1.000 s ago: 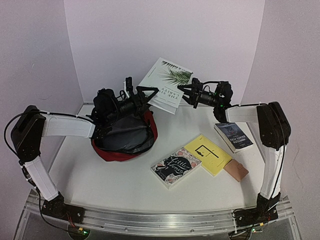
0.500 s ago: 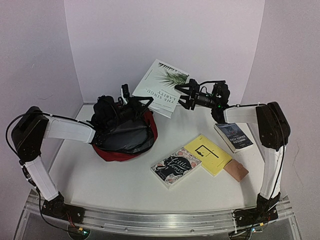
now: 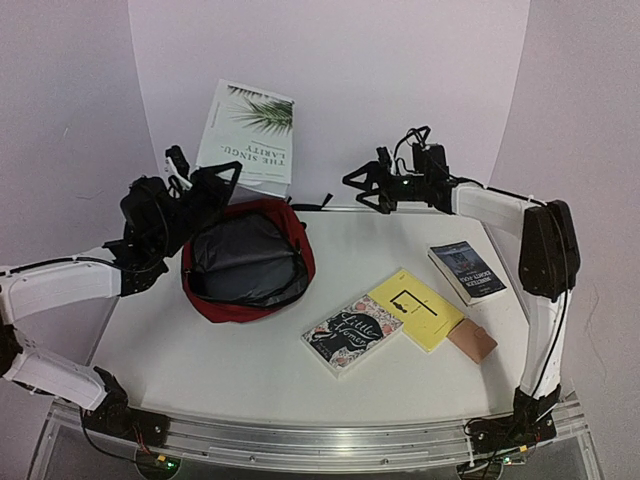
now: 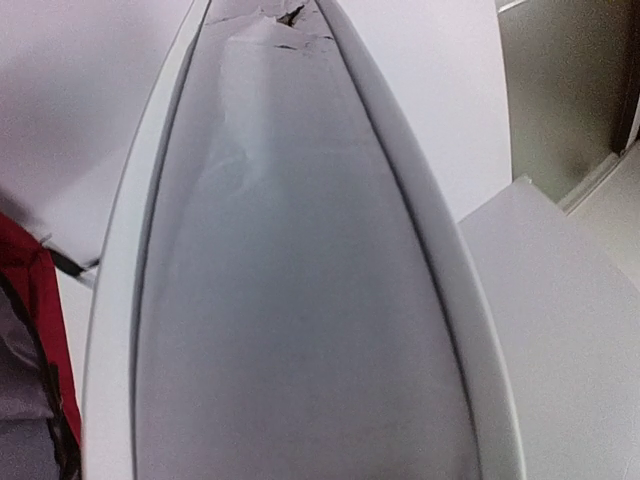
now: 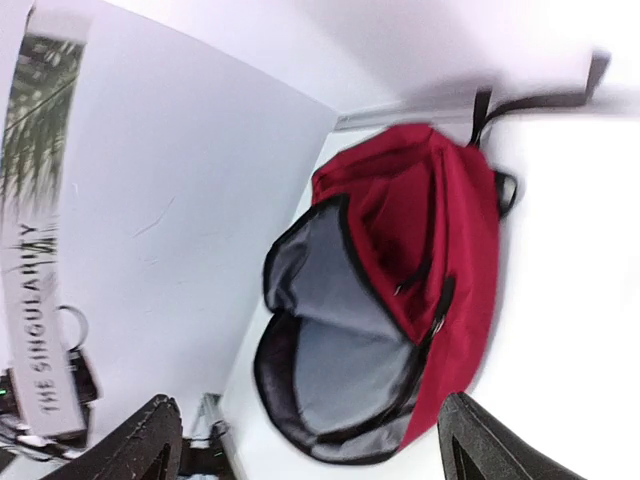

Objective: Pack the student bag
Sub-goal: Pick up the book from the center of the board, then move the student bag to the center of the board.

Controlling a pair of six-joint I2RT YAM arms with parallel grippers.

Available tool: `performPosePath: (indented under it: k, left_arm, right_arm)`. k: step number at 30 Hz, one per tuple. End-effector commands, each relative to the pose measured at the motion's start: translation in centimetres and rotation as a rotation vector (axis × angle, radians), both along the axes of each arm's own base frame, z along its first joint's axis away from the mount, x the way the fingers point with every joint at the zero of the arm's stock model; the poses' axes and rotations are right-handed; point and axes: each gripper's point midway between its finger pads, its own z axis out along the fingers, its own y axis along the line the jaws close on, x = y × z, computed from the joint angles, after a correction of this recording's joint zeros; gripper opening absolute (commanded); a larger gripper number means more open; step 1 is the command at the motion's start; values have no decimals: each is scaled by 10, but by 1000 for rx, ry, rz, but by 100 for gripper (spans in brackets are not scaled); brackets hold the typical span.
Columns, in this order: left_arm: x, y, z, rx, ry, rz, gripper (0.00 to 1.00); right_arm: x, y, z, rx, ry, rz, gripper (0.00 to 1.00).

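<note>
The student bag (image 3: 248, 262) lies at the left middle of the table, dark red, its mouth wide open on a grey lining. My left gripper (image 3: 212, 175) is shut on a white book with a palm leaf cover (image 3: 250, 130), held upright in the air above the bag's back left edge. In the left wrist view the white book's page edge (image 4: 300, 250) fills the frame, with the student bag (image 4: 25, 300) at the lower left. My right gripper (image 3: 365, 187) hovers open and empty at the back, right of the bag. Its view shows the student bag (image 5: 400, 300) and the white book (image 5: 40, 250).
On the right half of the table lie a dark floral book (image 3: 352, 332), a yellow book (image 3: 415, 308), a dark blue book (image 3: 467, 271) and a small brown wallet (image 3: 471, 342). Walls close the back and both sides.
The left gripper shut on the white book and swung it up and to the left. The right gripper let go of it, opened wide and drew back.
</note>
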Motion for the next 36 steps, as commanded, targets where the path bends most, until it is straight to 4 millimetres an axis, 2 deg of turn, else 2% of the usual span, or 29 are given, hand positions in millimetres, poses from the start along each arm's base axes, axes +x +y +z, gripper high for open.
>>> performPosePath:
  k: [1,3,14,19,23,27,30,34,36]
  left_arm:
    - [-4,36,16,56,-21,161,0]
    - [-7,40,16,62,-17,173,0]
    - [-18,58,10,73,11,210,0]
    - [-21,61,8,67,20,210,0]
    - [-21,61,8,66,26,207,0]
    - [-23,63,7,57,30,210,0]
    - [-23,65,8,54,30,216,0]
    - [-23,65,9,61,31,218,0]
    - [-22,64,7,67,36,217,0]
  right_arm:
    - [19,16,-52,-212,-28,8,86]
    - [28,27,-60,-239,-43,5,85]
    - [51,85,-142,-372,-100,20,81]
    - [56,103,-163,-412,-148,11,75]
    - [59,109,-179,-424,-153,1,68]
    - [60,110,-192,-429,-143,-5,52]
    - [58,111,-192,-419,-125,-1,33]
    - [58,104,-179,-415,-114,-22,1]
    - [63,95,-168,-396,-97,-43,0]
